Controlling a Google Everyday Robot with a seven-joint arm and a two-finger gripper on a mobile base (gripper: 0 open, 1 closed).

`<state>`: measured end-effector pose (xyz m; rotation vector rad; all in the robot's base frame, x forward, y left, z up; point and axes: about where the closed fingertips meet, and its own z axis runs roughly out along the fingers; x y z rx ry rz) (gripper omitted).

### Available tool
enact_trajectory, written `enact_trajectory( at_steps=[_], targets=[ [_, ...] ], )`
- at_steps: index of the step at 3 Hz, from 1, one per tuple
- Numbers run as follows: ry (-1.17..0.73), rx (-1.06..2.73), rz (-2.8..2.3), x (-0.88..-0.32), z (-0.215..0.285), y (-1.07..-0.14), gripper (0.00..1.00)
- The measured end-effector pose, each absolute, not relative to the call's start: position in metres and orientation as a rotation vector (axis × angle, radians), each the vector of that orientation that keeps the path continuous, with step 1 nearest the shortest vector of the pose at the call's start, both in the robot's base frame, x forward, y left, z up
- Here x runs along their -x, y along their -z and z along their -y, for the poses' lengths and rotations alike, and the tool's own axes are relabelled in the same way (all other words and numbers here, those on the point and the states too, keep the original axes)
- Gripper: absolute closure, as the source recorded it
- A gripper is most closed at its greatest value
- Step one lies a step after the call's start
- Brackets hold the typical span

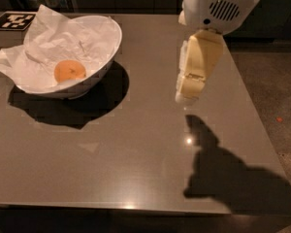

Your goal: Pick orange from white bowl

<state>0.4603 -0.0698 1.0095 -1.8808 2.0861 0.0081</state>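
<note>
The orange lies inside the white bowl at the table's far left, resting on crumpled white paper that sticks out past the rim. My gripper hangs over the table's middle right, well to the right of the bowl and apart from it. It points down from a white arm housing and holds nothing that I can see.
The grey table carries the arm's dark shadow at front right. A black-and-white marker tag lies at the far left corner behind the bowl. The table's right edge borders a speckled floor.
</note>
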Motion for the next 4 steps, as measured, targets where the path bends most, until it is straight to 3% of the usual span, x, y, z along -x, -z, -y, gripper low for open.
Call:
enact_trajectory(
  at_steps=[1, 2, 4],
  targets=[
    [-0.044, 1.788, -2.114, -0.497, -0.011, -1.029, 0.0],
    [-0.042, 1.773, -2.095, -0.498, -0.015, -1.034, 0.0],
    [-0.145, 1.883, -2.075, -0.531, -0.097, -1.014, 0.0]
  ],
)
